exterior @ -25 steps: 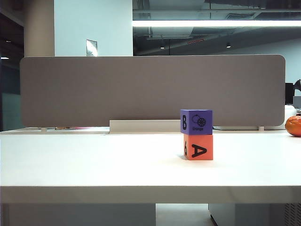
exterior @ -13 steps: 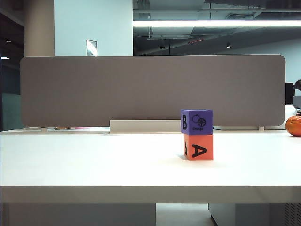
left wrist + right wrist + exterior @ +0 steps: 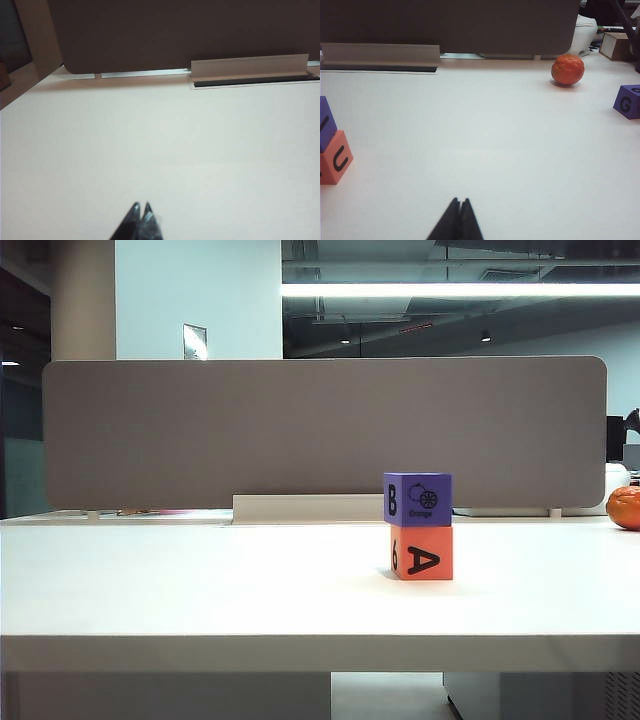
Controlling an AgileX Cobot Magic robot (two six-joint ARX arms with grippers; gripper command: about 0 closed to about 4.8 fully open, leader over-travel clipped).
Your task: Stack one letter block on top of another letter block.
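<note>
Nothing has moved on the table (image 3: 200, 590) since the earlier exterior frames: the purple block (image 3: 417, 499) sits in the same place, squarely on top of the orange-red block (image 3: 421, 552), right of the table's middle. Its "B" and fruit drawing face the camera above the "6" and "A" below. The two cubes touch face to face and their edges line up closely, with no tilt that I can see.

Neither arm shows in the exterior view. The left gripper (image 3: 141, 210) hangs over bare tabletop with its fingertips pressed together and nothing between them. The right gripper (image 3: 459, 203) is also closed to a point and empty, well apart from the stack, which shows at the edge of its wrist view as the purple block (image 3: 326, 125) on the orange-red one (image 3: 335, 157). A round orange fruit (image 3: 567, 69) and a second purple cube (image 3: 628, 101) lie farther off.

With the stack standing alone and both hands clear, the task looks finished.
</note>
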